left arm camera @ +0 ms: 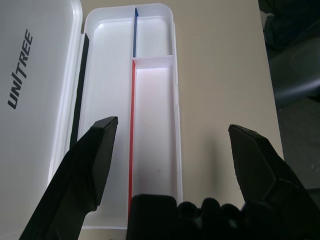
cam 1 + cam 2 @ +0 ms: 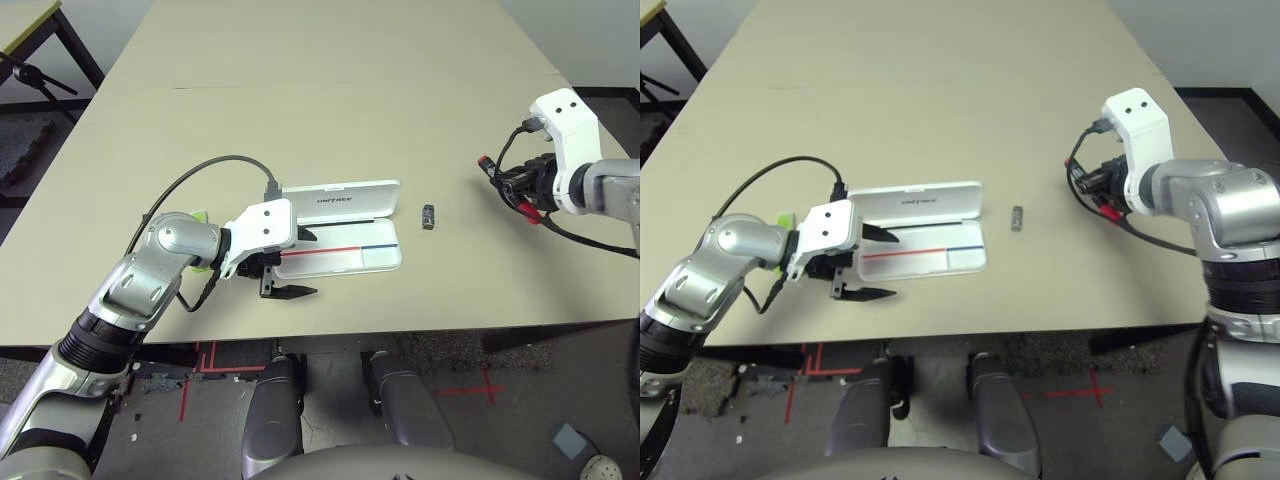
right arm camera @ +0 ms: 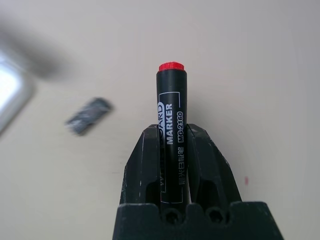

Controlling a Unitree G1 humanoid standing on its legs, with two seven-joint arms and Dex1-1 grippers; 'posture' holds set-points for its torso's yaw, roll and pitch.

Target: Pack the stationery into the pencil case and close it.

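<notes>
Pinching the red marker (image 3: 171, 125) endwise in the right gripper (image 3: 172, 150), ready for carrying toward nine o'clock. Hovering the left gripper (image 1: 170, 145), spread wide, over the open pencil case (image 2: 385, 262) on the worktop (image 2: 330, 90).

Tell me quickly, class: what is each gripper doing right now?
Left gripper: open, empty, over the pencil case.
Right gripper: closed on the red marker.
</notes>
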